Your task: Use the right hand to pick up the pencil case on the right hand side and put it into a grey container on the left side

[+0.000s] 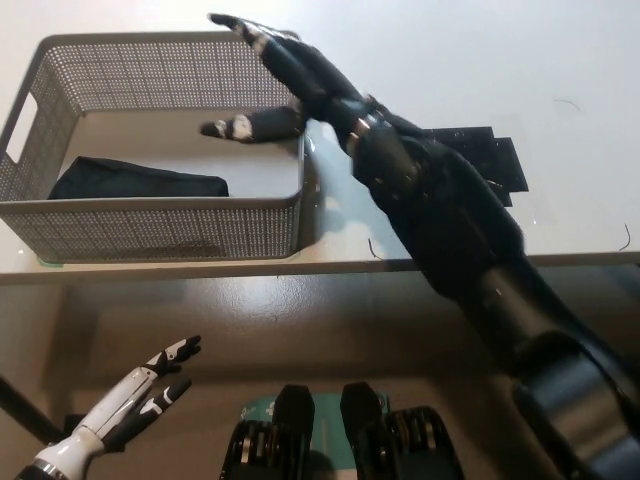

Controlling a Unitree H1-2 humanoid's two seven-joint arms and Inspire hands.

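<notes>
The black fabric pencil case (140,181) lies flat inside the grey mesh container (150,232), at its near left. The black right hand (285,75) hovers above the container's right edge, fingers spread, holding nothing. The white left hand (140,397) rests low at near left, fingers apart.

Pencil case (140,179) lies inside the container (150,230), front-left
</notes>
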